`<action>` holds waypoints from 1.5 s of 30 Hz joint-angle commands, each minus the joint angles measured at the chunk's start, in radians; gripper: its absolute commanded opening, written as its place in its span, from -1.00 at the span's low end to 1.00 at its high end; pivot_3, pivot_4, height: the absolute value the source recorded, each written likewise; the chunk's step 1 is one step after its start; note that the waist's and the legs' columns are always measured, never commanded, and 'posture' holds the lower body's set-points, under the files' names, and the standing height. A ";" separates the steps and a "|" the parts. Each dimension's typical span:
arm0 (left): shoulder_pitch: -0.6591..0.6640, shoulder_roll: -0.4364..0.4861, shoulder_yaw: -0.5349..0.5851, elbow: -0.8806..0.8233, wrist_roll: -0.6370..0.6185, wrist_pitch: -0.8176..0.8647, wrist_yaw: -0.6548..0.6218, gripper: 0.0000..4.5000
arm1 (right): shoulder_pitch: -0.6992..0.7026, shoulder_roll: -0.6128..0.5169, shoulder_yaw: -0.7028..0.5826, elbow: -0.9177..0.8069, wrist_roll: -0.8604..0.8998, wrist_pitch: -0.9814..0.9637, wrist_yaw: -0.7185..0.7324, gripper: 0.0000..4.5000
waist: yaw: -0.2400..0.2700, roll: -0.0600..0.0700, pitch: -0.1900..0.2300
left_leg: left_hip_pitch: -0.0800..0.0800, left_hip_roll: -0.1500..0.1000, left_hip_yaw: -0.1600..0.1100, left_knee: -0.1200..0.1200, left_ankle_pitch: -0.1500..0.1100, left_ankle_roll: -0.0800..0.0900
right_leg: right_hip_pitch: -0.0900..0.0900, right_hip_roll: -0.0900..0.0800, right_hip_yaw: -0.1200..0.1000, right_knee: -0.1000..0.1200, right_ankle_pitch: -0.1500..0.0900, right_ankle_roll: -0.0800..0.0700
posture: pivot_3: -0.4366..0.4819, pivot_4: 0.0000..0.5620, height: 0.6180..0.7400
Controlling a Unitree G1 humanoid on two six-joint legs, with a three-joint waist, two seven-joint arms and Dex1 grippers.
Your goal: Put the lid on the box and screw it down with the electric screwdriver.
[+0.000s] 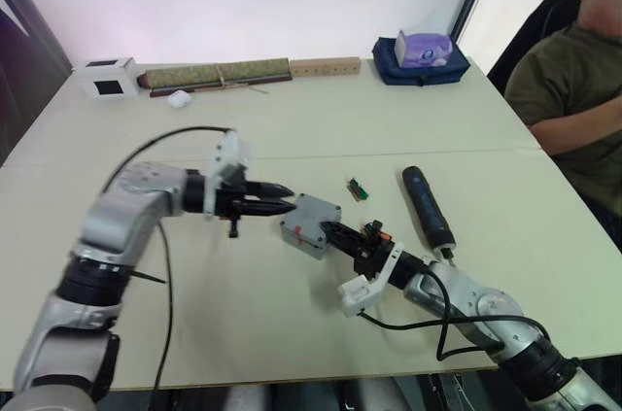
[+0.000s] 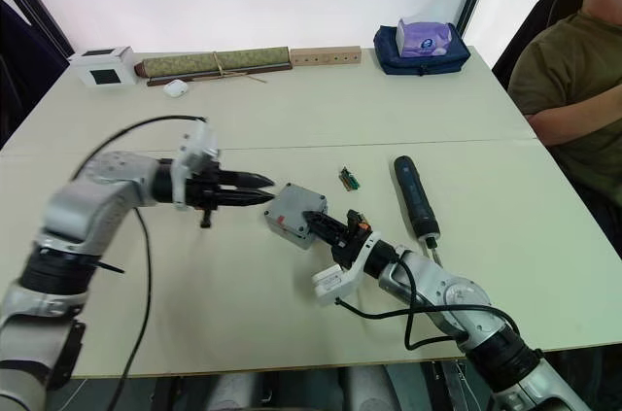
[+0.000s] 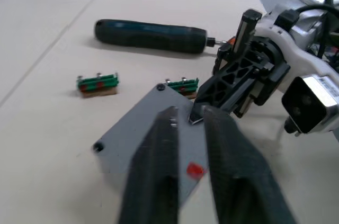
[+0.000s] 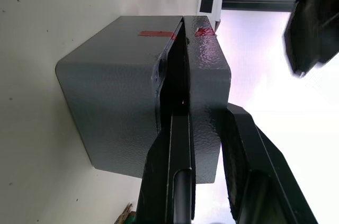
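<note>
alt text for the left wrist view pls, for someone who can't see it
The left gripper hovers over the grey lid, while the right gripper pinches the lid's edge. Behind lie the electric screwdriver and two small green circuit boards on the table.

No readable text, labels, brands or numbers; lid [image 3: 143, 139] bears only plain red mark.

The table [image 1: 292, 119] carries the box [image 1: 309, 224], electric screwdriver [image 1: 427, 205] and tissue pack [image 1: 424, 49].
</note>
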 commanded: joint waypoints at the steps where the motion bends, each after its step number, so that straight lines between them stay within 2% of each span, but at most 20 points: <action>1: -0.013 -0.019 -0.014 0.037 0.050 -0.073 0.012 -0.97 | 0.027 -0.024 0.017 0.033 -0.027 -0.011 0.022 -0.92 | -0.001 0.000 0.000 | 0.002 0.000 0.000 0.000 0.000 0.000 | 0.001 0.000 0.000 0.000 0.000 0.000 | -0.05 -0.47 1.00; 3: -0.009 -0.033 -0.037 0.071 0.085 -0.112 0.009 -0.97 | 0.027 -0.024 0.018 0.034 -0.023 -0.016 0.024 -0.92 | -0.001 0.000 0.000 | 0.007 0.000 0.000 -0.001 0.000 0.000 | 0.007 0.000 0.000 -0.001 -0.001 -0.001 | -0.05 -0.47 1.00; 7: 0.007 -0.044 -0.067 0.124 0.148 -0.179 0.017 -0.97 | 0.026 -0.029 0.013 0.039 -0.006 -0.022 0.037 -0.92 | 0.000 0.000 0.000 | 0.008 0.000 0.000 -0.001 0.000 0.000 | 0.008 0.000 0.000 -0.001 -0.001 -0.001 | -0.05 -0.47 1.00; 9: 0.016 -0.046 -0.075 0.131 0.164 -0.190 0.014 -1.00 | 0.026 -0.030 0.010 0.041 0.005 -0.026 0.042 -0.48 | 0.001 0.000 0.000 | 0.008 0.000 0.000 -0.001 0.000 0.000 | 0.008 0.000 0.000 -0.001 -0.001 -0.001 | -0.05 -0.47 1.00; 11: 0.024 -0.046 -0.084 0.141 0.183 -0.208 0.009 -1.00 | 0.025 -0.034 0.007 0.040 0.014 -0.034 0.045 -0.16 | -0.001 0.000 -0.002 | 0.009 0.000 0.000 -0.001 0.000 0.000 | 0.008 0.000 0.000 -0.001 -0.001 -0.001 | -0.05 -0.47 1.00; 12: 0.026 -0.047 -0.087 0.145 0.191 -0.214 0.009 -1.00 | 0.024 -0.036 0.005 0.040 0.017 -0.038 0.047 -0.06 | -0.001 -0.001 -0.004 | 0.009 0.000 0.000 -0.001 0.000 0.000 | 0.008 0.000 0.000 -0.001 -0.001 -0.001 | -0.05 -0.47 1.00; 14: 0.033 -0.049 -0.098 0.156 0.207 -0.219 0.010 -1.00 | 0.021 -0.043 0.000 0.039 0.030 -0.050 0.049 0.30 | -0.001 -0.001 -0.008 | 0.010 0.000 0.000 -0.001 0.000 0.000 | 0.010 0.000 0.000 -0.001 -0.001 -0.001 | -0.05 -0.47 1.00; 19: 0.045 -0.055 -0.128 0.181 0.245 -0.210 0.012 -1.00 | 0.010 -0.079 -0.024 0.027 0.071 -0.100 0.048 0.99 | 0.000 -0.002 -0.014 | 0.017 0.000 0.000 -0.002 0.000 0.000 | 0.017 0.000 0.000 -0.002 -0.002 -0.004 | -0.05 -0.47 1.00; 22: 0.041 -0.058 -0.144 0.223 0.274 -0.225 0.020 -1.00 | 0.002 -0.106 -0.038 0.021 0.089 -0.140 0.039 0.99 | 0.000 -0.002 -0.018 | 0.026 0.000 0.000 -0.004 -0.001 0.001 | 0.026 0.000 0.000 -0.006 -0.004 -0.004 | -0.05 -0.47 1.00; 31: 0.043 -0.062 -0.187 0.281 0.312 -0.233 0.016 -1.00 | -0.017 -0.161 -0.085 0.021 0.167 -0.232 0.027 0.99 | 0.005 0.001 -0.024 | 0.024 0.000 0.000 -0.005 -0.001 0.002 | 0.028 -0.001 0.000 -0.013 -0.004 -0.005 | -0.05 -0.47 1.00; 39: 0.047 -0.070 -0.201 0.251 0.320 -0.197 0.028 -1.00 | -0.018 -0.170 -0.122 0.034 0.194 -0.283 0.024 0.99 | 0.001 0.003 -0.026 | 0.025 0.000 0.000 -0.005 -0.001 0.002 | 0.028 0.000 0.000 -0.013 -0.004 -0.005 | -0.05 -0.47 1.00; 44: 0.027 -0.093 -0.131 0.179 0.235 -0.167 0.027 -1.00 | 0.008 -0.157 -0.131 0.034 0.464 -0.242 0.174 0.99 | 0.003 0.002 -0.026 | 0.024 0.000 0.000 -0.005 -0.001 0.002 | 0.029 0.000 0.000 -0.014 -0.004 -0.005 | -0.05 -0.47 1.00; 45: 0.018 -0.099 -0.092 0.142 0.196 -0.137 0.035 -1.00 | 0.007 -0.166 -0.130 0.022 0.554 -0.214 0.240 0.89 | 0.003 0.002 -0.026 | 0.024 0.000 0.000 -0.005 -0.001 0.002 | 0.029 0.000 0.001 -0.014 -0.004 -0.005 | -0.05 -0.47 1.00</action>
